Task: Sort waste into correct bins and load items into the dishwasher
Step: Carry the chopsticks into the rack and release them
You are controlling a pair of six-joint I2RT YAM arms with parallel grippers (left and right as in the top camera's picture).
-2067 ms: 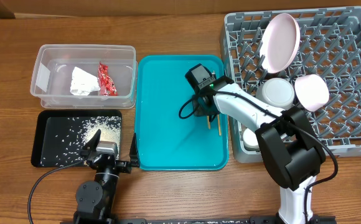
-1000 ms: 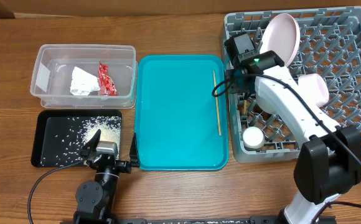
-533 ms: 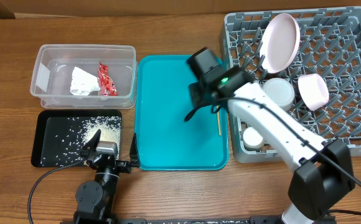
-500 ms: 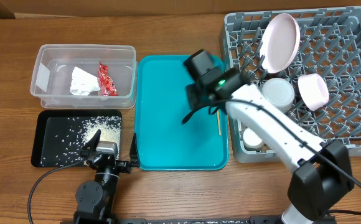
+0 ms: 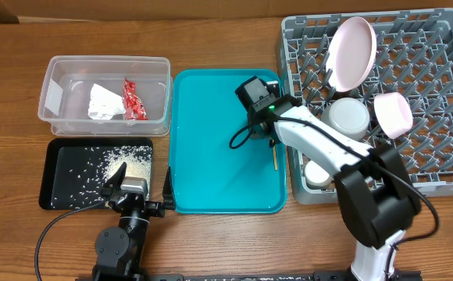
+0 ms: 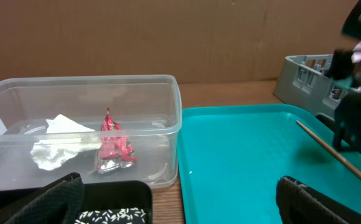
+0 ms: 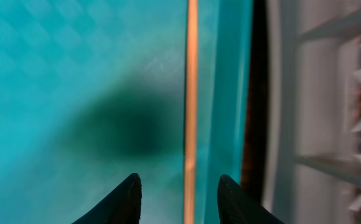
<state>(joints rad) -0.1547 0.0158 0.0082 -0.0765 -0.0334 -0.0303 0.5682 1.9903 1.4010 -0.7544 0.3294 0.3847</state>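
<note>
While the right arm bent from the near table (image 5: 23, 242) edge across the rack's (image 5: 437, 94) front-left corner, its wrist pointed down over the teal tray's (image 5: 211, 168) right side.

Counts:
- One chopstick (image 7: 191, 87) was seen: thin, straight, wooden, lying flat just beside the teal tray's right rim.
- One clear plastic tub (image 5: 109, 61) with rounded corners held one crinkled red wrapper (image 5: 134, 99) and one crumpled white scrap (image 5: 104, 102).
- One flat black tray (image 5: 58, 199) carried many loose white grains (image 5: 129, 162).
- One grey square grid rack with pegs held four dishes:
  - a pale pink round plate (image 5: 350, 51) on edge
  - a tilted pink bowl (image 5: 392, 113)
  - a white bowl (image 5: 346, 115)
  - a small white cup (image 5: 316, 173) at the front.

The right gripper (image 7: 180, 196) had its jaws apart, gripping nothing. The tips straddled the chopstick from above; contact couldn't be told.

The left arm sat folded low at the near edge by the black tray. The left gripper (image 6: 180, 183) faced the tub, jaws spread wide and empty.
</note>
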